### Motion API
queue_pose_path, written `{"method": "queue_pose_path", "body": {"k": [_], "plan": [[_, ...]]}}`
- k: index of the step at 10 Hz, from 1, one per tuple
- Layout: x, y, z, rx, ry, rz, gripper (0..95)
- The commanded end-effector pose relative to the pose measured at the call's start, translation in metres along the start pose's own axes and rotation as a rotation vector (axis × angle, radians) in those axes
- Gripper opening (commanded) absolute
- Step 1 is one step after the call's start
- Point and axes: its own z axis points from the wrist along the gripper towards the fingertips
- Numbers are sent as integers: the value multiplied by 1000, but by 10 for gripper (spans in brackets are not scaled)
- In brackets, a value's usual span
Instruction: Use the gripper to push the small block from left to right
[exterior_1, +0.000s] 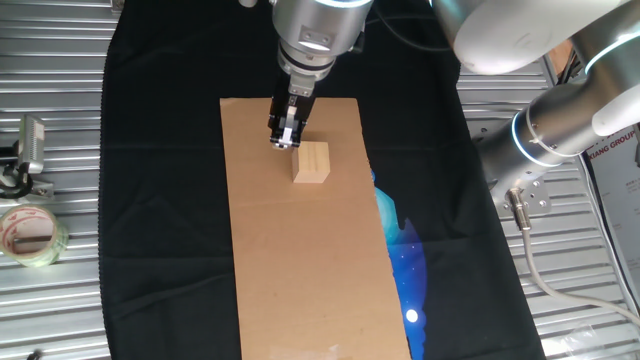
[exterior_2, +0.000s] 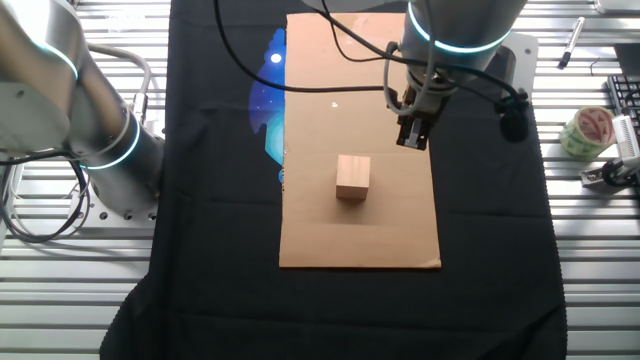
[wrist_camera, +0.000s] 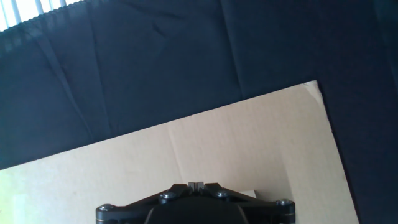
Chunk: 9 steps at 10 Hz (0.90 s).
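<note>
- At the far left of one fixed view, a clear roll of tape (exterior_1: 30, 235) lies on the ribbed metal table (exterior_1: 60, 310).
- Left of frame centre, the narrow black-and-metal two-finger gripper (exterior_1: 285, 137) hangs with fingertips pressed together, clenched on nothing.
- Just right of it, apart, the small pale tan wooden cube (exterior_1: 312, 163) sits on the long brown cardboard sheet (exterior_1: 300, 270).
- Farther right, black cloth (exterior_1: 450, 200) shows a blue print.
</note>
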Motion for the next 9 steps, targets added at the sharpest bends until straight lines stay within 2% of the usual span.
{"method": "queue_pose_path", "body": {"k": [1, 9], "plan": [[0, 0, 0, 3, -2, 0, 0], [0, 0, 0, 9, -6, 0, 0]]}}
